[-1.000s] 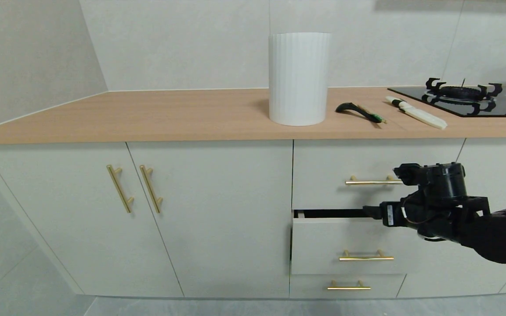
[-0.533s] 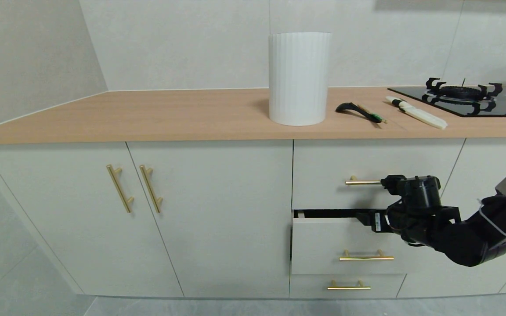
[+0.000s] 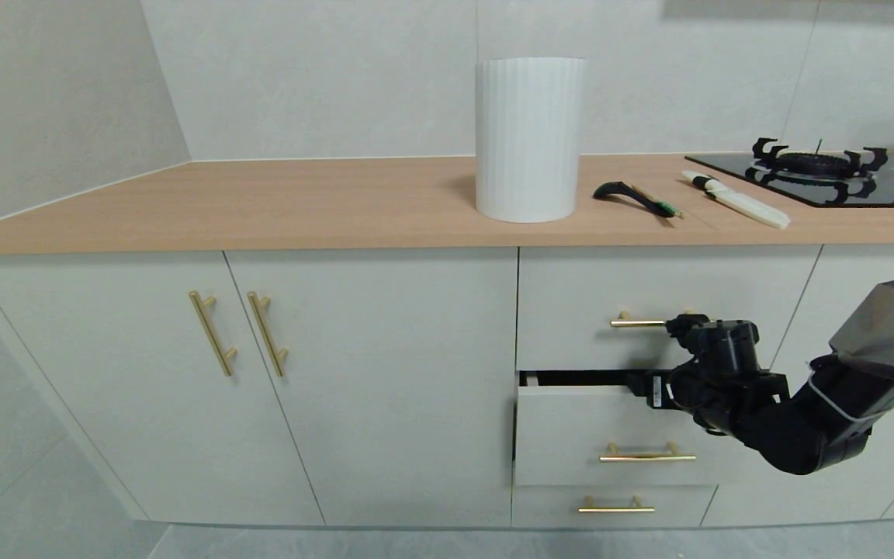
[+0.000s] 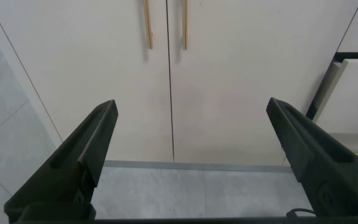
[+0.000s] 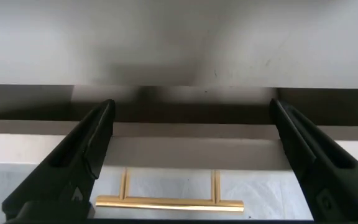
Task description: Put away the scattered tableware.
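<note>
A black spoon with a green handle (image 3: pixel 637 196) and a white knife (image 3: pixel 736 199) lie on the wooden counter, right of a tall white ribbed container (image 3: pixel 527 140). Below them, the middle drawer (image 3: pixel 594 423) stands slightly pulled out, with a dark gap above its front. My right gripper (image 3: pixel 637 383) is at that gap, just over the drawer front's top edge. It is open in the right wrist view (image 5: pixel 191 109), facing the gap with the drawer's gold handle (image 5: pixel 169 200) beneath. My left gripper (image 4: pixel 191 109) is open and holds nothing, low before the cabinet doors (image 4: pixel 166 74).
A black gas hob (image 3: pixel 827 175) sits at the counter's right end. Two cabinet doors with gold handles (image 3: pixel 237 334) are left of the drawers. A top drawer handle (image 3: pixel 637 321) is just above my right gripper, and a bottom drawer (image 3: pixel 616 508) lies below. Grey floor (image 4: pixel 185 193) runs along the base.
My right gripper has shifted left and slightly down toward the drawer gap, with the forearm swinging up behind it. The drawer, spoon and knife have not moved.
</note>
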You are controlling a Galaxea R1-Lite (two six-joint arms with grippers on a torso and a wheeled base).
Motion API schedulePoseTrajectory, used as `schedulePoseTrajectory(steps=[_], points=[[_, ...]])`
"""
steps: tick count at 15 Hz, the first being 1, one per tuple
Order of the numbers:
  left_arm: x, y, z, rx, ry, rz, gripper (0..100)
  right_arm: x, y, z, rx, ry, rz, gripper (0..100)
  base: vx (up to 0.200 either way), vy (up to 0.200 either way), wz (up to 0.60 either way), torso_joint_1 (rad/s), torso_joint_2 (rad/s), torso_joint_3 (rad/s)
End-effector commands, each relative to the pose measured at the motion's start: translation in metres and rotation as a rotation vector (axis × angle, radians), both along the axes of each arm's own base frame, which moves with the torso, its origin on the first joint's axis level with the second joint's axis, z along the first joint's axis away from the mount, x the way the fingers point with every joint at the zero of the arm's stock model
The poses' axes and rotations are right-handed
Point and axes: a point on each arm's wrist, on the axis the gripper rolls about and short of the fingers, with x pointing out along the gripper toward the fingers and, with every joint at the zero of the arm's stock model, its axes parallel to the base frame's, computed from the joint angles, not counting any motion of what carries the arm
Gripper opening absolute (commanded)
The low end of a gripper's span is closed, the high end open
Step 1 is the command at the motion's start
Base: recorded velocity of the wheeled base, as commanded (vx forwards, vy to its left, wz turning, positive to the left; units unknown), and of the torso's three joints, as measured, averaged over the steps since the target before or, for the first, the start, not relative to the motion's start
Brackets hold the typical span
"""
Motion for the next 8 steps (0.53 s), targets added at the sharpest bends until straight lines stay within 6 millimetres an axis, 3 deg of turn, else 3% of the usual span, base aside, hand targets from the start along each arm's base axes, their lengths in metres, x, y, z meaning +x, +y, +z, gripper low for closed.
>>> schedulePoseTrajectory(steps=[1, 6, 8], points=[[0.000, 0.000, 0.000, 0.000, 0.000, 0.001, 100, -0.002, 0.000, -0.005, -0.006, 0.034, 0.005, 100, 0.000, 0.000, 0.00, 0.000, 0.00, 0.000], [0.000, 0.000, 0.000, 0.000, 0.000, 0.001, 100, -0.004, -0.001, -0.003, -0.010, 0.054, 0.006, 100, 0.000, 0.000, 0.00, 0.000, 0.00, 0.000], [0.000, 0.000, 0.000, 0.000, 0.000, 0.002, 100, -0.016, -0.004, 0.015, -0.015, 0.088, 0.012, 100, 0.000, 0.000, 0.00, 0.000, 0.00, 0.000]])
